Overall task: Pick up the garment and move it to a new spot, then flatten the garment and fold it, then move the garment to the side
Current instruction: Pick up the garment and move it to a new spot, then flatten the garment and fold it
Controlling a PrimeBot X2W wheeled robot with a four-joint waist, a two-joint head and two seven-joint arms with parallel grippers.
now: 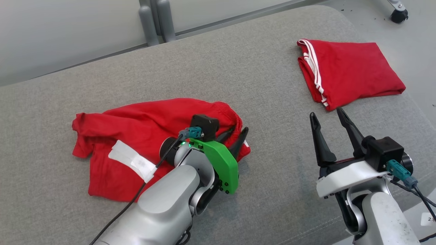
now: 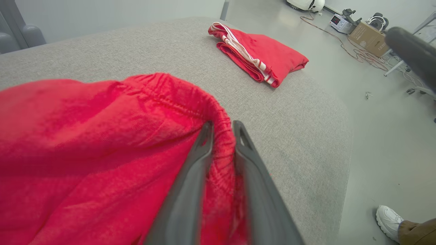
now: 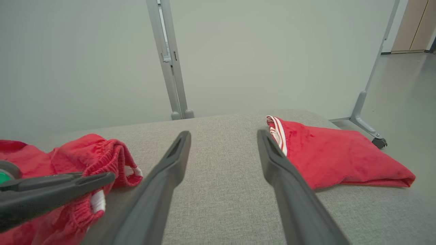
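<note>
My left jaws narrowly pinch the waistband (image 2: 184,98) of the crumpled red shorts (image 1: 136,119), right jaws wide; the elastic may slip free.

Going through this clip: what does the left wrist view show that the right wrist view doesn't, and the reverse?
Left wrist view: a brown cardboard box, cables across the floor, and a person's white shoe. Right wrist view: the right gripper spread open above the grey fabric cushion, and the pale partition's black castor. Both: the crumpled red fabric garment with the left gripper closed on its elastic waistband, the folded red garment with white stripes, and that cushion beneath them.
</note>
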